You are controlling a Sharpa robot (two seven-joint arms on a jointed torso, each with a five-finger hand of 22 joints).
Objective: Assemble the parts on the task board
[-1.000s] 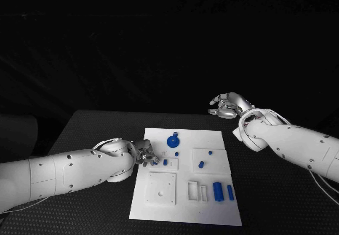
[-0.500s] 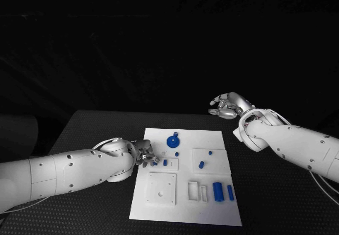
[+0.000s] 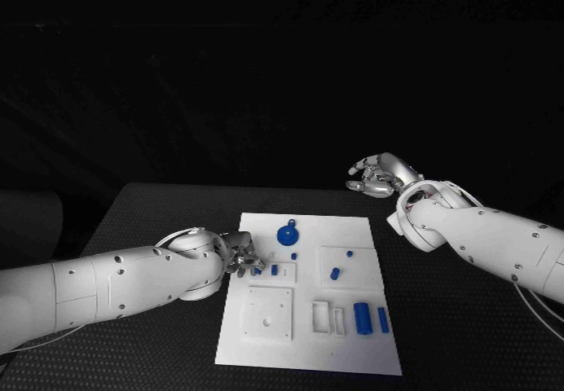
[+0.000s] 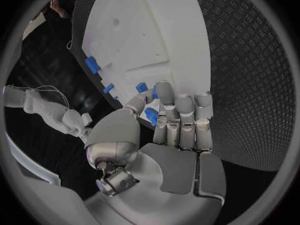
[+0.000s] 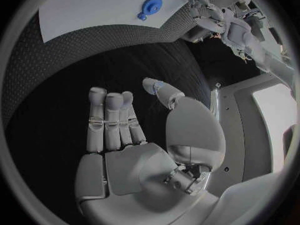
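Note:
The white task board (image 3: 308, 346) lies in the middle of the table. My left hand (image 3: 241, 253) rests at its left edge. In the left wrist view its thumb and fingers (image 4: 177, 116) pinch a small blue part (image 4: 150, 116) just above the board (image 4: 144, 30), and another blue part (image 4: 142, 87) stands right beyond the fingertips. My right hand (image 3: 377, 176) hangs raised past the board's far right corner, fingers apart (image 5: 112, 122), holding nothing. A round blue disc (image 3: 287, 236) sits at the board's far end.
Two long blue pieces (image 3: 362, 318) lie side by side near the board's front right. Small blue pegs (image 3: 334, 274) stand in a white block right of centre. A square white block (image 3: 269, 311) sits front left. Black table surrounds the board.
My left forearm has edged slightly; the left hand stays at the board's left edge. The right hand has not moved.

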